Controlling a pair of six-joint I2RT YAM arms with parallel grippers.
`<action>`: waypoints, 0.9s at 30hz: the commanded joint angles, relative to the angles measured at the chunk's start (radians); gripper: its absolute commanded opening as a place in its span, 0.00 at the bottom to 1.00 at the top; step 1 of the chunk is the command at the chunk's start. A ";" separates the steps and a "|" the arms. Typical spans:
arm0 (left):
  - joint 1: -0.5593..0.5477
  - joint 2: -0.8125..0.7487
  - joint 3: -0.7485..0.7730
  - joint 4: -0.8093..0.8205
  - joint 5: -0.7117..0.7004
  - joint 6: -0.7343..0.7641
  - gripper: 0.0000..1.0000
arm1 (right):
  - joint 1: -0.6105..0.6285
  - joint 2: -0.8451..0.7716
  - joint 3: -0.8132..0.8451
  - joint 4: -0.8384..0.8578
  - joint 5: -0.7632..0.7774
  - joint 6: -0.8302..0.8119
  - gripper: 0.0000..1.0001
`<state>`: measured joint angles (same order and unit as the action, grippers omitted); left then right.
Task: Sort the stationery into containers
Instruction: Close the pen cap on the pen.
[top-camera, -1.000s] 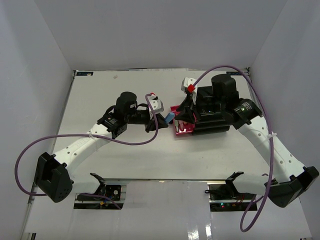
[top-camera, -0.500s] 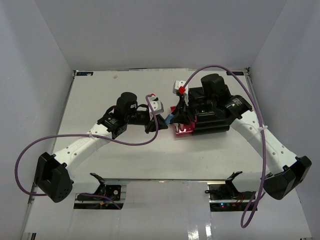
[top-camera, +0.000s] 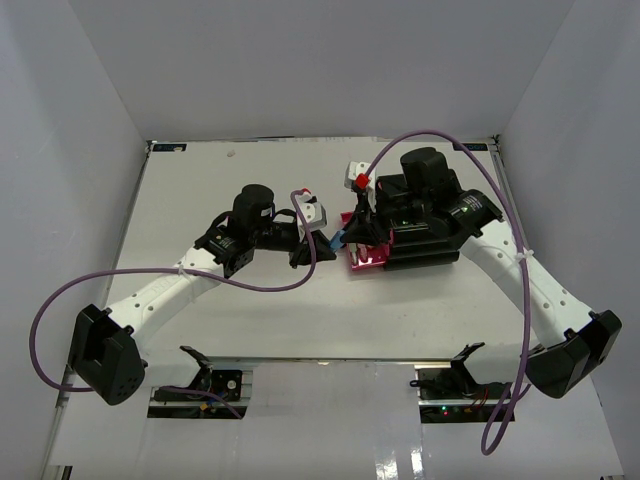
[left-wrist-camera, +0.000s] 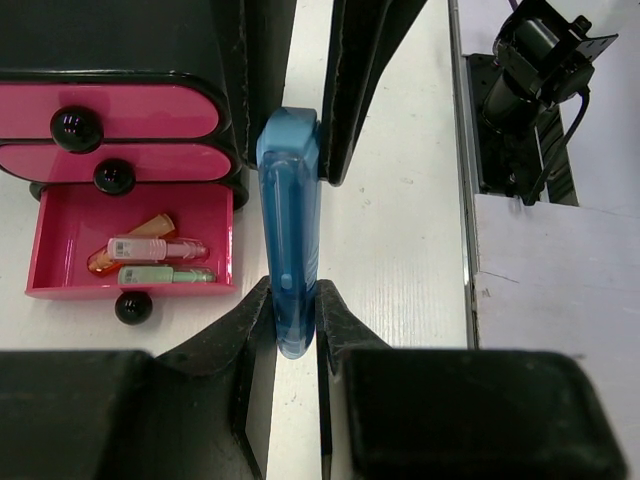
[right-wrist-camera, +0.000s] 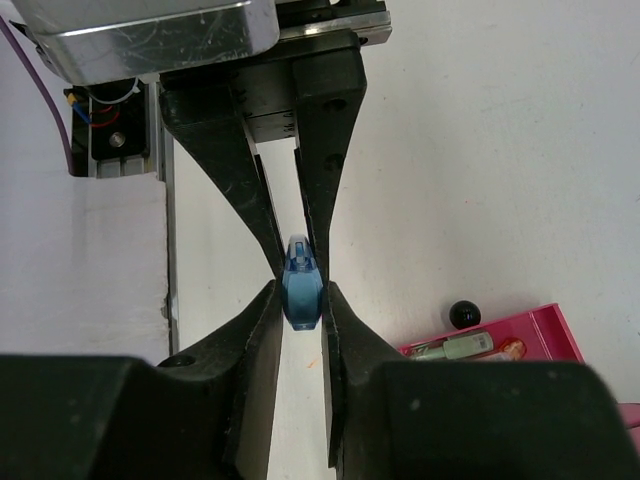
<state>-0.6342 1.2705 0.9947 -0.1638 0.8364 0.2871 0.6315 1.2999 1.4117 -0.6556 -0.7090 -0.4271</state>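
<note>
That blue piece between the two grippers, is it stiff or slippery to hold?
Probably stiff: the blue piece lies straight, unbent, between the left gripper and right gripper. Its glossy, translucent plastic looks smooth, so it may slip.

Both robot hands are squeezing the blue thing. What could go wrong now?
If the left end effector and right end effector pull before one lets go, the blue piece could twist or pop free. It hangs beside the open drawer, not over it, so a drop would likely miss.
</note>
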 joint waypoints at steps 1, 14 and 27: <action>0.005 -0.020 -0.004 0.003 0.027 0.012 0.00 | 0.011 0.009 0.035 0.001 -0.023 -0.004 0.14; 0.007 -0.025 0.010 0.007 0.015 -0.031 0.00 | 0.071 0.012 -0.040 -0.021 0.040 -0.013 0.08; 0.031 -0.089 -0.008 0.072 0.027 -0.071 0.00 | 0.117 0.048 -0.094 -0.065 0.123 -0.013 0.08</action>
<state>-0.6189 1.2564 0.9516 -0.2363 0.8295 0.2562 0.7143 1.3106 1.3510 -0.6312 -0.5987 -0.4309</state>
